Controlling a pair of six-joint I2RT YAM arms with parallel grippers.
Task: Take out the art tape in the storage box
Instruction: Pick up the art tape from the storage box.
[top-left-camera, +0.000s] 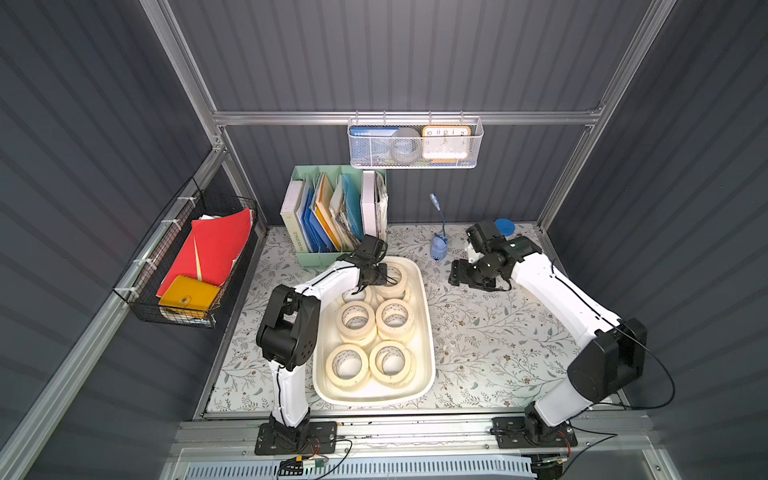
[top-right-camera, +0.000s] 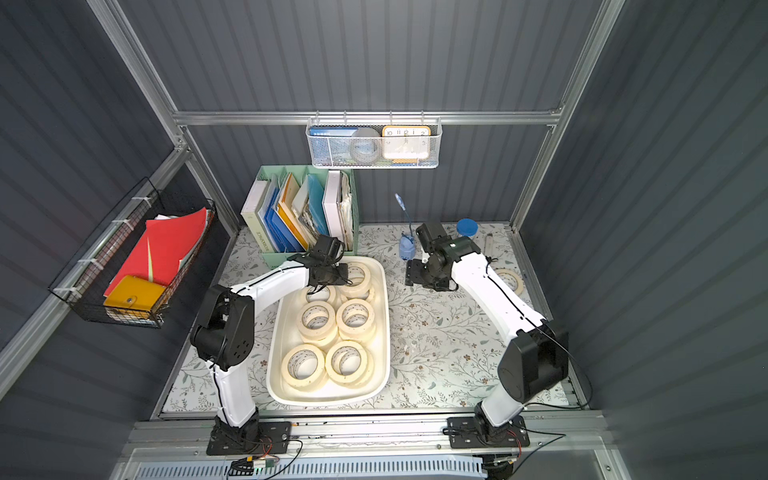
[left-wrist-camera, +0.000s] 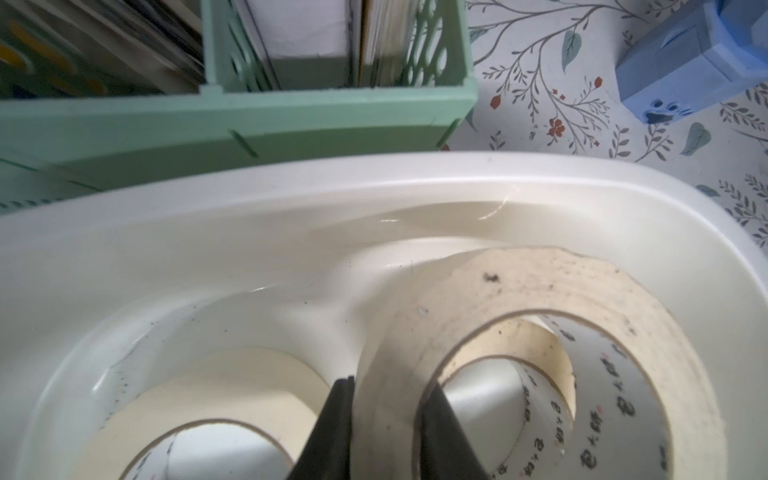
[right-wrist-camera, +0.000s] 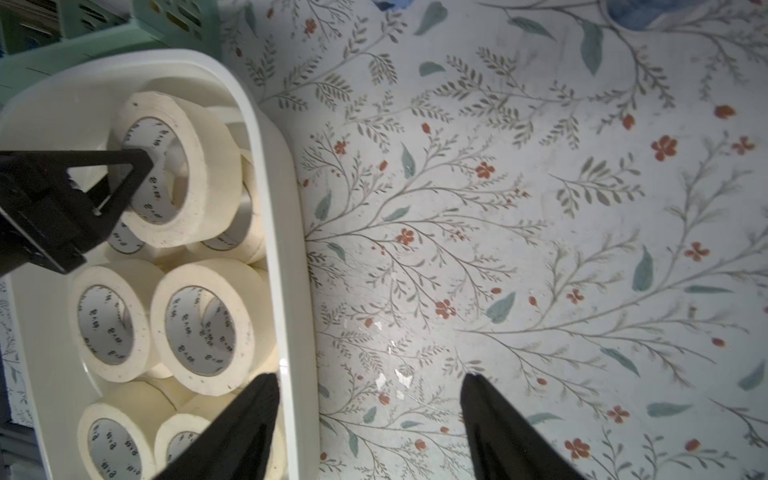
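Observation:
The storage box (top-left-camera: 429, 332) (top-right-camera: 386, 316) is a white tub on the floral table, with several cream art tape rolls (top-left-camera: 395, 318) (top-right-camera: 316, 320) lying flat in stacks. At its far end my left gripper (left-wrist-camera: 388, 399) (top-left-camera: 380, 275) is shut on the wall of one roll (left-wrist-camera: 519, 291) (right-wrist-camera: 195, 166), which is tilted, with one finger inside the core and one outside. My right gripper (right-wrist-camera: 368, 378) (top-left-camera: 460, 276) hangs open over bare table just right of the box rim (right-wrist-camera: 286, 249), holding nothing. Another roll (top-right-camera: 509, 280) lies on the table by the right arm.
A mint-green file organiser (top-left-camera: 332, 216) (left-wrist-camera: 291, 120) stands right behind the box's far end. A blue desk gadget (top-left-camera: 438, 249) and a blue-lidded jar (top-left-camera: 505, 226) sit at the back. A white mesh basket (top-left-camera: 415, 143) hangs on the back rail, a black wire basket (top-left-camera: 212, 201) on the left.

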